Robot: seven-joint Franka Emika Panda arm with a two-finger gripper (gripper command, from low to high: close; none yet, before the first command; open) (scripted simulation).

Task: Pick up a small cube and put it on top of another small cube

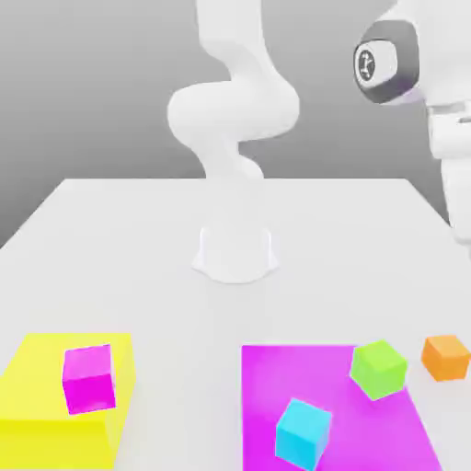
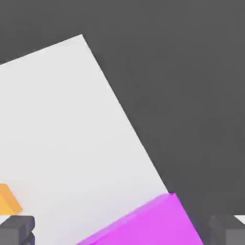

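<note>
Now jaws spread wide, holding nothing. Orange cube (image 2: 8, 200) on table (image 2: 62, 119), just beside one fingertip (image 2: 16, 228), outside gap. Likely light, rigid, smooth; grip opposite flat faces, centred. Gripper (image 2: 122, 232) needs recentring.

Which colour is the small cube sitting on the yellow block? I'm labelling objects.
Magenta, on the yellow block; clearest in the exterior view.

Orange cube (image 1: 446, 356), green cube (image 1: 378, 369), cyan cube (image 1: 303, 431), white table (image 1: 138, 248).
</note>
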